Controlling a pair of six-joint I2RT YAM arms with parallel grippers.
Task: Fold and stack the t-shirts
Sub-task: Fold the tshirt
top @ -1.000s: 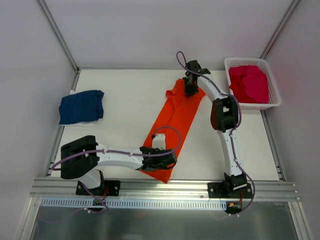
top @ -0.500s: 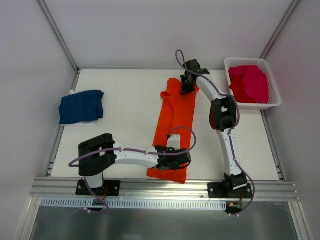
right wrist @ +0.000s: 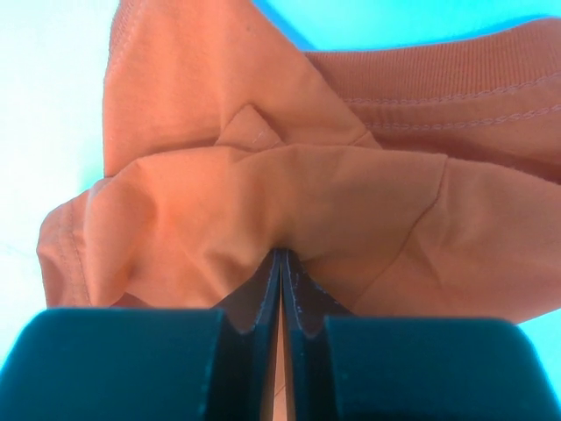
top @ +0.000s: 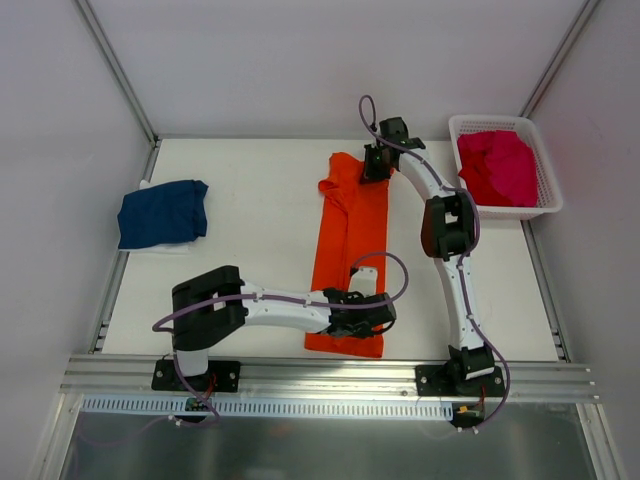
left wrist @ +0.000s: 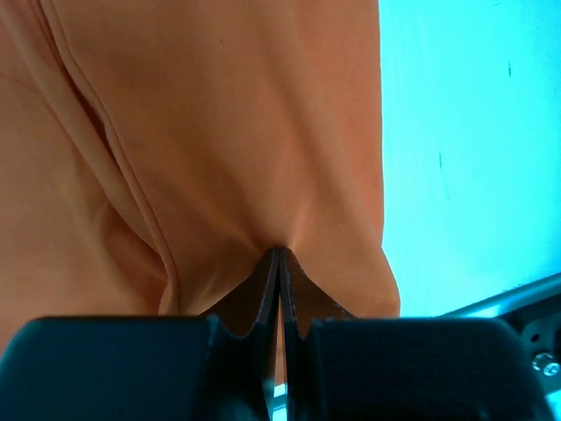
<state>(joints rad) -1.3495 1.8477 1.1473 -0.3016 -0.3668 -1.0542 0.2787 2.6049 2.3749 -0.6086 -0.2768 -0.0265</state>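
The orange t-shirt (top: 350, 235) lay stretched lengthwise on the worktop (top: 250, 270) beside the basket (top: 520, 212). The left hand (left wrist: 279, 261) and right hand (right wrist: 280, 263) each pinched an end; even tension should keep the fold flat.

orange t-shirt (left wrist: 219, 132): cropped in both wrist views | pink t-shirts (top: 497, 167): count unclear

Overhead view looking down, wrist views close, sharing orange t-shirt (top: 350, 240)
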